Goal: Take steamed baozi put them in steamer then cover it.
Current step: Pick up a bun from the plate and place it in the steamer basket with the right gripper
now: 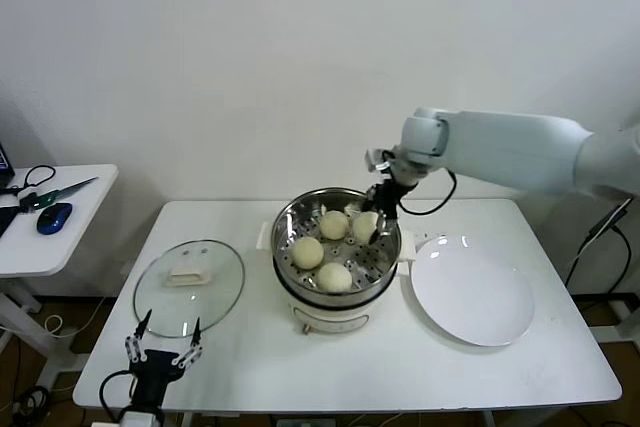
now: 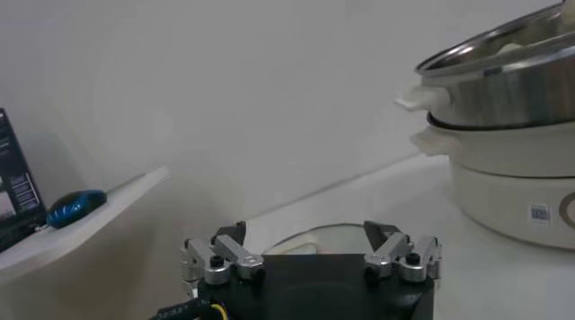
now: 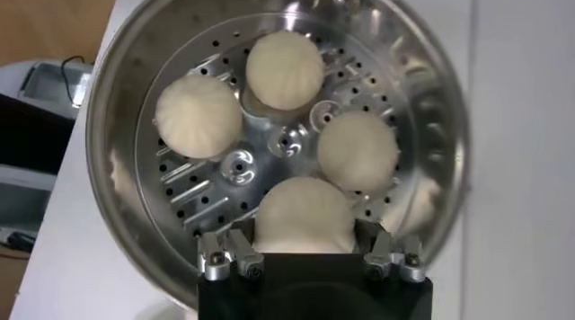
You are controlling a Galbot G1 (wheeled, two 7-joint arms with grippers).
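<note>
The steamer (image 1: 284, 219) stands mid-table, a steel pot on a white base, also seen in the left wrist view (image 2: 503, 88). Three steamed baozi (image 3: 284, 68) (image 3: 199, 115) (image 3: 358, 149) lie on its perforated tray. A fourth baozi (image 3: 304, 209) sits between the fingers of my right gripper (image 3: 305, 230), which is shut on it inside the pot at the far right side (image 1: 372, 229). The glass lid (image 1: 190, 287) lies flat left of the steamer. My left gripper (image 1: 168, 325) (image 2: 305, 230) waits open at the lid's near edge, holding nothing.
A flat white plate (image 1: 472, 295) lies bare right of the steamer. A small side table at the far left carries a blue mouse (image 1: 53, 217) (image 2: 76, 207) and scissors. The table's front edge runs close by my left gripper.
</note>
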